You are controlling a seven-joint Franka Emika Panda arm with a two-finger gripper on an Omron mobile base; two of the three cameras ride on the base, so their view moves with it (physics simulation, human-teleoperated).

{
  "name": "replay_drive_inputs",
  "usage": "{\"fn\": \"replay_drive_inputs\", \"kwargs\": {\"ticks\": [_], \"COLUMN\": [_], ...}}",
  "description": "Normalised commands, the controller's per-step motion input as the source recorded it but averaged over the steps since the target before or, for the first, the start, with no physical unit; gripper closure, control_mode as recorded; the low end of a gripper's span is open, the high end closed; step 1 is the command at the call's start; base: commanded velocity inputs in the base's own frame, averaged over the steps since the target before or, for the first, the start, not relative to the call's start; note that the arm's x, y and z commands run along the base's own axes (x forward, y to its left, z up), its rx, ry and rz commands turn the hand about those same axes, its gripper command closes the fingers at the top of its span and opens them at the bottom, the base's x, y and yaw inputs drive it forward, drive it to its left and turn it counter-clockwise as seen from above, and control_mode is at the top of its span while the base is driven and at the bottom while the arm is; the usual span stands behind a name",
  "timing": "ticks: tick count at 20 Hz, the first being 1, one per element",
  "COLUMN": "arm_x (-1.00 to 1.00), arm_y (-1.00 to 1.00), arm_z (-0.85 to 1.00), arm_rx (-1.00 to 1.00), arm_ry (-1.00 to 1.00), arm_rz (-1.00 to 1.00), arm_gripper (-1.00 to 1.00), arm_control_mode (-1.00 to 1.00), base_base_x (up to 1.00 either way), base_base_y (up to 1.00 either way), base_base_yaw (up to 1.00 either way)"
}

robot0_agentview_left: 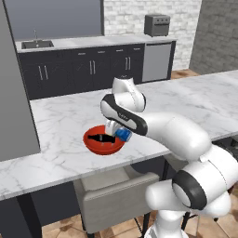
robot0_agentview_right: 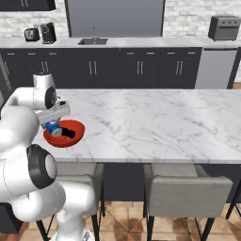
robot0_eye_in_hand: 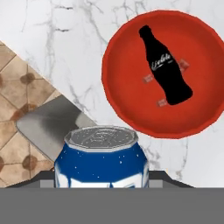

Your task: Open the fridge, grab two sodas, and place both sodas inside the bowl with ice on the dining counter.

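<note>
My gripper is shut on a blue soda can with a silvery top, holding it just above the near right rim of the red bowl. In the hand view the can sits at the bottom, and the bowl lies beyond it on the white marble dining counter. A dark soda, shaped like a bottle, lies flat inside the bowl among a few small pale ice bits. The right base view shows the can over the bowl's left side. A tall grey panel at the left may be the fridge; I cannot tell.
Grey stools stand tucked under the counter's near edge. The marble slab stretches bare to the right of the bowl. A dark-cabinet worktop with a sink and a toaster oven runs along the back wall.
</note>
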Motion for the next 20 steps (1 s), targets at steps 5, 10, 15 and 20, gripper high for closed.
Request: {"fn": "replay_drive_inputs", "kwargs": {"ticks": [5,10,15,20], "arm_x": [0.39,0.41,0.33,0.25], "arm_y": [0.16,0.1,0.05,0.02], "arm_z": [-0.36,-0.32,-0.32,-0.27], "arm_rx": [-0.04,-0.03,-0.01,0.0], "arm_ry": [0.0,0.0,0.0,0.0], "arm_rz": [-0.02,-0.01,0.0,0.0], "arm_gripper": [1.0,1.0,1.0,1.0], "arm_control_mode": [-1.0,-1.0,-1.0,-1.0], "base_base_x": [0.0,0.0,0.0,0.0], "base_base_y": [0.0,0.0,0.0,0.0], "base_base_yaw": [0.0,0.0,0.0,0.0]}}
